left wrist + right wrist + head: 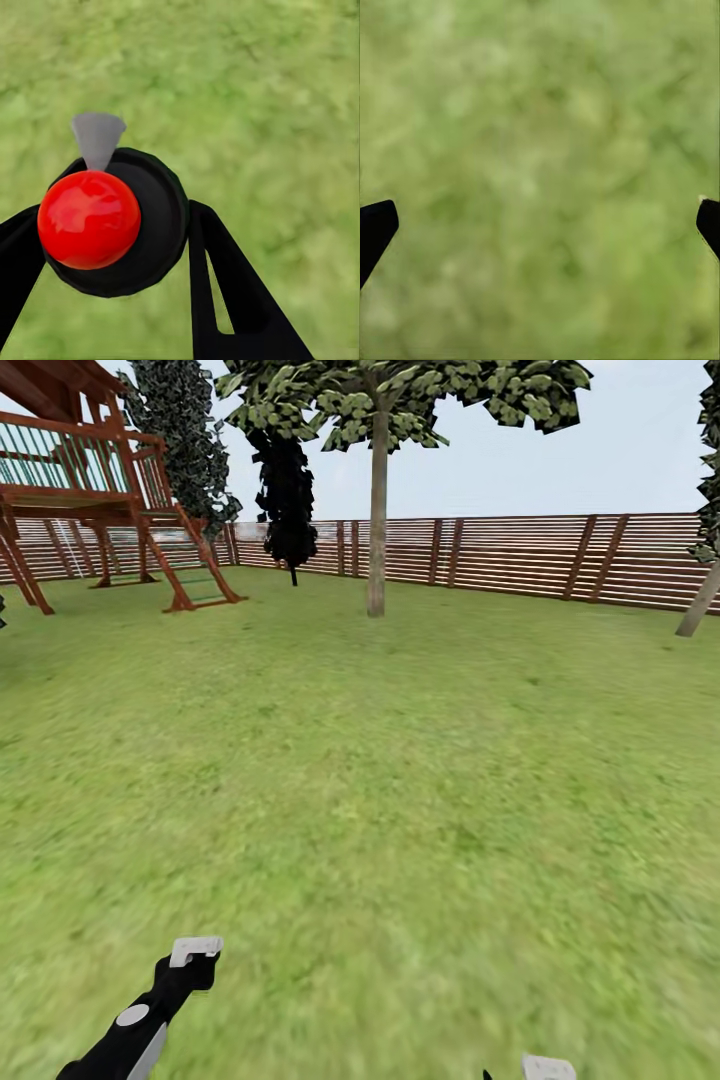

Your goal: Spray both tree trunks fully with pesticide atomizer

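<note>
Greens, browns, black and one red.
Mottled green lawn (400, 780); brown slatted fence (520, 555); grey-beige trunk (377, 520) under blocky green leaves; black-leaved tree (287, 490); red-brown play frame (90, 490). Between black left gripper (112, 255) fingers: black round body, glossy red ball (88, 219), grey nozzle (97, 139).

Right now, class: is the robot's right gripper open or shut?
Open. The right gripper has its dark fingertips far apart in the right wrist view, with grass between them.

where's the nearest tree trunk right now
In the head view the tree trunk stands upper centre on the grass, ahead of the fence, right of the black-leaved tree.
</note>
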Motion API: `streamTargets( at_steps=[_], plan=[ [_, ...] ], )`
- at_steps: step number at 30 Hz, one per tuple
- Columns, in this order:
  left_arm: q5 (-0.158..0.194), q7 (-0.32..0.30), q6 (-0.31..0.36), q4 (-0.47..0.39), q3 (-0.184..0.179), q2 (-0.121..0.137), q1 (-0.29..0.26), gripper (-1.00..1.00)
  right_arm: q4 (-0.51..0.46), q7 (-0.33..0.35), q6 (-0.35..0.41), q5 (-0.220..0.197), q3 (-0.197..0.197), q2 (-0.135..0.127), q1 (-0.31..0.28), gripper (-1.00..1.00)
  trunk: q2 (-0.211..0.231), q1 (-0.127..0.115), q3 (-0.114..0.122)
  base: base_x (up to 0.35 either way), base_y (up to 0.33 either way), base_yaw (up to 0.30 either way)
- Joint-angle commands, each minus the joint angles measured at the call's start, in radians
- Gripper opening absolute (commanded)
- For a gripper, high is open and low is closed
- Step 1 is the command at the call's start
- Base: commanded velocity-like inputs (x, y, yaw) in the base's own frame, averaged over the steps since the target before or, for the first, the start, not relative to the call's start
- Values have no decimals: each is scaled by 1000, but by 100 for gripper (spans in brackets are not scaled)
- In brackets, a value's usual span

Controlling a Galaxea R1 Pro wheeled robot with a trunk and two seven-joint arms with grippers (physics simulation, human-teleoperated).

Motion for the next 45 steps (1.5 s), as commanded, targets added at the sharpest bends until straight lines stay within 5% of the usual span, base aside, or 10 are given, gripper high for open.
streamTargets(
  at_steps=[1,45],
  plan=[
    [3,-10,-2,1,5,-1,-1,-100,1,3,-4,5,-9,0,-1,100,0,0,-1,339,0,0],
    [3,-11,-3,1,5,0,-1,-100,1,3,-4,5,-9,0,-1,100,0,0,-1,339,0,0]
  ],
)
